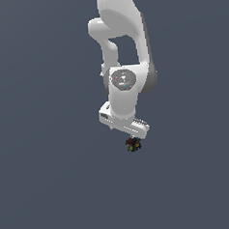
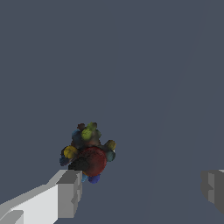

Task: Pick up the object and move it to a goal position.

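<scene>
The object (image 1: 133, 144) is a tiny dark lump with red, green and yellow specks, directly under the white gripper (image 1: 131, 136) in the exterior view. In the wrist view the object (image 2: 89, 153) is a knobbly cluster around a dark red ball. It lies right by the tip of one grey finger (image 2: 69, 194). The other finger (image 2: 213, 187) stands far off at the picture's edge. The gripper (image 2: 142, 192) is open, and the wide gap between its fingers holds nothing. I cannot tell whether the near finger touches the object.
The white arm (image 1: 123, 43) rises from the gripper toward the top of the exterior view. Around it there is only a plain dark grey-blue surface (image 1: 53, 179), with no other objects or edges in view.
</scene>
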Tool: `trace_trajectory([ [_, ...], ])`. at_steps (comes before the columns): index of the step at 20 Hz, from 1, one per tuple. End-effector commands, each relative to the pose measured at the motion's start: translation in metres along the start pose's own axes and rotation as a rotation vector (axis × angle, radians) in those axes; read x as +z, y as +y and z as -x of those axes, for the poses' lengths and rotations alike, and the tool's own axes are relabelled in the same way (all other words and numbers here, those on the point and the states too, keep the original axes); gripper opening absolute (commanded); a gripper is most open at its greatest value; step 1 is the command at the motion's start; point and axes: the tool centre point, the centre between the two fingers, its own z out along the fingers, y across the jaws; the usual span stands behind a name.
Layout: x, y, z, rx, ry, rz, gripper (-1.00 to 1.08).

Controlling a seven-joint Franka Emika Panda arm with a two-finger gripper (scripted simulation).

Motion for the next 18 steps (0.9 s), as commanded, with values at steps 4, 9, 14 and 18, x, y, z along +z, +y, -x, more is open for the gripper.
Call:
trace_trajectory([
  [4, 0.009, -0.011, 0.003, 0.138, 0.001, -0.004, 1.0],
  [9, 0.016, -0.022, 0.005, 0.263, 0.002, -0.007, 1.0],
  [14, 0.024, -0.032, 0.008, 0.387, 0.004, -0.01, 1.0],
  [18, 0.029, -0.039, 0.01, 0.478, 0.005, -0.012, 1.0],
])
